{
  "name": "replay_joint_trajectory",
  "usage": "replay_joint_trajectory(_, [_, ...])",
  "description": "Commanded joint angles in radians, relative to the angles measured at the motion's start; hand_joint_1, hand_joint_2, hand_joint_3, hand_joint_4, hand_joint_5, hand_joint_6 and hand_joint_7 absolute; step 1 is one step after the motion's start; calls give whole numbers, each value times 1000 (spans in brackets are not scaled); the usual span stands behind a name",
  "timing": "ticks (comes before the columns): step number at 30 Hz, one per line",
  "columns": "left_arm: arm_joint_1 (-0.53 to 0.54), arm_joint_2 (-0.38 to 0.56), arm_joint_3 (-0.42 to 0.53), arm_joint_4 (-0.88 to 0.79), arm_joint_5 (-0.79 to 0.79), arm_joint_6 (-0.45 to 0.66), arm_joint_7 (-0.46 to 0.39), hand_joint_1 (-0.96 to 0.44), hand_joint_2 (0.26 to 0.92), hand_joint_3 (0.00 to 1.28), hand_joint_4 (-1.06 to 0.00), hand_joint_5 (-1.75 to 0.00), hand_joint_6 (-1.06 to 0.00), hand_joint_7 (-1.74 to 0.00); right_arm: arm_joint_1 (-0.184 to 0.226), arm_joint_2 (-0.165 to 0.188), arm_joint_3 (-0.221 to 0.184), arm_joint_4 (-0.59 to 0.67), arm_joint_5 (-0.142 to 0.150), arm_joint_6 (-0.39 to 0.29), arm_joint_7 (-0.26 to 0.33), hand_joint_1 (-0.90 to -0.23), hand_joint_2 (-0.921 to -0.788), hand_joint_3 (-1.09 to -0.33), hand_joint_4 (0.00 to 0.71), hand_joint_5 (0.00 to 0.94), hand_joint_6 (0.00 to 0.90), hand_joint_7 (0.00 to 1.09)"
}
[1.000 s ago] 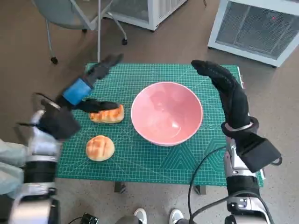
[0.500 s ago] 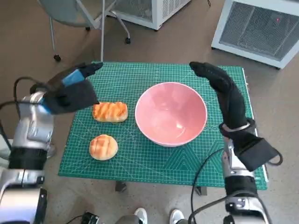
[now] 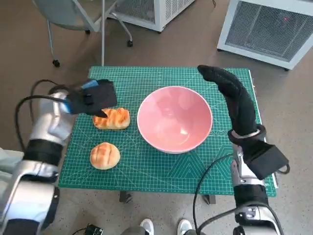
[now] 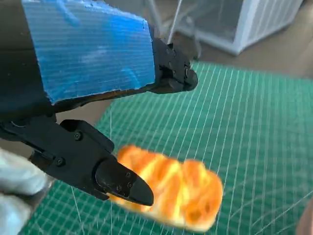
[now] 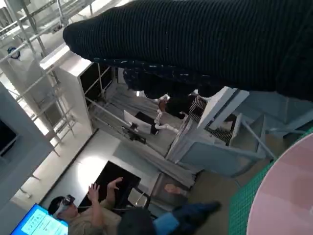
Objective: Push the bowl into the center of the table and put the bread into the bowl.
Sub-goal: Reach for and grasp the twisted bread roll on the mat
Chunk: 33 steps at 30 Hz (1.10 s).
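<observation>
right hand (image 3: 230, 90): raised, holding nothing
left hand (image 3: 93, 99): fingers apart, holding nothing, just above long bread (image 3: 112, 118) near mat's left edge
bowl (image 3: 174, 118): mid-mat, beside right hand
round bread (image 3: 104, 155): front-left corner
mat (image 3: 161, 166): green

Pink bowl (image 3: 174, 119); green gridded mat (image 3: 161, 166); golden-brown breads: striped (image 3: 112, 118) & round crosshatched (image 3: 104, 155).

Robotics lab, not a home; green cutting mat (image 3: 161, 161) as the work surface; white vented cabinets (image 3: 266, 27) on bare floor; wheeled chair (image 3: 73, 14); metal racking (image 5: 29, 54); seated person (image 5: 93, 215) at a blue screen (image 5: 39, 225).
</observation>
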State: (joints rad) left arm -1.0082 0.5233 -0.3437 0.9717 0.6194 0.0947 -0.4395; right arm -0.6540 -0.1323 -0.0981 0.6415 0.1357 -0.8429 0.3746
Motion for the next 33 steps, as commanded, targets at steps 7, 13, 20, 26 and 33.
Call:
replay_joint_trajectory(7, [-47, -62, -62, 165, 13, -11, 55, -247, 732, 1, -154, -7, -342, -5, 24, 3, 2, -4, 7, 14, -9, -750, -921, -801, 143, 0, -1, 463])
replay_joint_trajectory(13, [-55, -90, -87, 224, 15, 2, 61, -205, 729, 0, -167, -7, -340, -2, 35, 6, 3, -24, 10, 23, -12, -748, -921, -802, 142, 0, -1, 462])
replay_joint_trajectory(20, [-60, -106, -97, 261, 8, 18, 74, -127, 727, 0, -233, -27, -382, -18, 47, 7, 4, -45, 13, 33, -15, -747, -921, -804, 143, 1, -1, 462])
replay_joint_trajectory(26, [-45, -104, -104, 276, 11, -28, 130, -39, 769, 13, -538, -90, -571, -66, 55, 9, 6, -54, 11, 37, -19, -746, -921, -804, 144, 1, -1, 464])
replay_joint_trajectory(33, [-23, -75, -114, 263, 14, -141, 225, 27, 848, 80, -799, -950, -717, -934, 59, 10, 9, -53, 9, 33, -22, -746, -921, -804, 144, 1, -1, 465])
